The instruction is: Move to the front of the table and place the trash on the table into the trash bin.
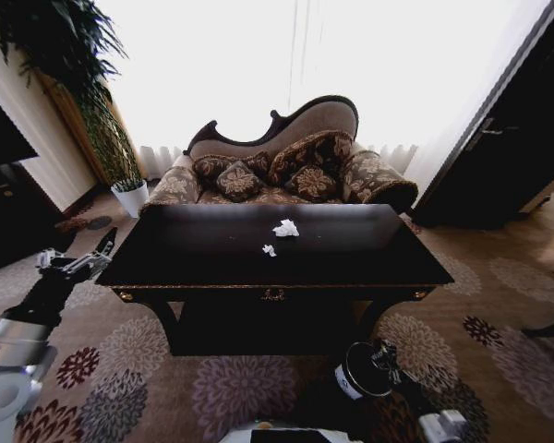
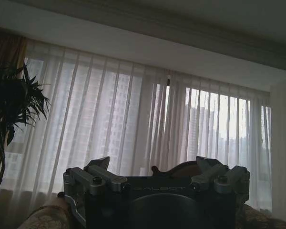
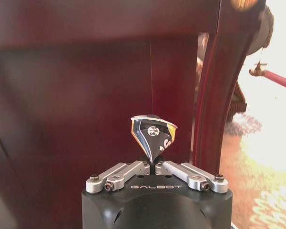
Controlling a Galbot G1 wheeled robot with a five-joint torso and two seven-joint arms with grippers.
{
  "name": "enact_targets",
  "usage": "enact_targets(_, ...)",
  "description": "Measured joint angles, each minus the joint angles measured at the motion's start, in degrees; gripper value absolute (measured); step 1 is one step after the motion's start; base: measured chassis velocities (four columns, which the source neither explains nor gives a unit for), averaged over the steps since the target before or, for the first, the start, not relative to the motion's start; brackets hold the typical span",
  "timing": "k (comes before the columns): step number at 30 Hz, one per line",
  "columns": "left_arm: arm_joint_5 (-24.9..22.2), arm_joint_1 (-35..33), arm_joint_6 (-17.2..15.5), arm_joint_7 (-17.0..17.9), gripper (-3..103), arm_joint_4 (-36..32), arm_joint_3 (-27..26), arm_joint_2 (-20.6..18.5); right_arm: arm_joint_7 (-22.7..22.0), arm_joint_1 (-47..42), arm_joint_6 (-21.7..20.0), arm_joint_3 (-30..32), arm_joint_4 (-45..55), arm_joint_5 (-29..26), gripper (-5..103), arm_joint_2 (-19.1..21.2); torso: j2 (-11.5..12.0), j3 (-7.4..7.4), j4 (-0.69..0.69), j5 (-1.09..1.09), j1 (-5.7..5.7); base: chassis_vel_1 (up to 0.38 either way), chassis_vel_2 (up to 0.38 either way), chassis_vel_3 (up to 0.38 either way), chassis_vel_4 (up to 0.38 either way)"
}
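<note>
"GALBOT" reads in pale capitals across the black body of my right gripper (image 3: 155, 164), just below its fingers. The same word sits on my left gripper (image 2: 157, 188), dim but legible. The crushed paper cup pinched in my right gripper carries a round emblem and coloured lettering too crumpled to read. The trash bin (image 1: 362, 369) has a white label, unreadable.

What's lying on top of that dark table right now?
On the table lie two white crumpled paper scraps: a bigger one and a small one. The right gripper holds a crushed paper cup low beside a table leg.
</note>
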State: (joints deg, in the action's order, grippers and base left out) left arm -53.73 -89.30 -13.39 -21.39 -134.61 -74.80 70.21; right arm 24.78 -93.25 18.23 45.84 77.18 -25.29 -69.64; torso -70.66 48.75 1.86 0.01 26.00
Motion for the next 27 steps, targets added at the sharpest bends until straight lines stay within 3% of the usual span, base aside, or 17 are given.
enact_targets(6, -1.94, -1.46, -0.44, 0.34, 100, -1.32, -2.37, -0.27, 0.22, 4.68, 0.83, -2.46, -10.72, 2.33, 0, 4.33, 0.0, 0.0, 0.01, 0.01, 0.0, 0.0, 0.0, 0.0, 0.0)
enact_targets(9, -2.37, -3.1, -0.49, 0.41, 100, -1.88, -4.03, -0.29, 0.27, 9.35, 3.17, -5.67, -20.89, 3.5, 0, 8.93, 0.0, 0.0, 0.0, -0.01, 0.0, 0.0, 0.0, 0.0, 0.0)
enact_targets(13, -2.68, -4.78, -0.5, 0.42, 100, -2.88, -5.55, -0.16, 0.15, 13.14, 3.64, -8.88, -26.93, 3.6, 0, 10.93, 0.0, 0.0, 0.0, -0.02, 0.0, 0.0, 0.0, 0.0, 0.0)
enact_targets(27, -3.83, -8.25, -0.49, 0.44, 100, -4.95, -9.44, 0.91, -2.58, 21.35, 3.96, -14.87, -34.18, 7.68, 0, 8.13, 0.0, 0.0, 0.0, -0.02, 0.0, 0.0, 0.0, 0.0, 0.0)
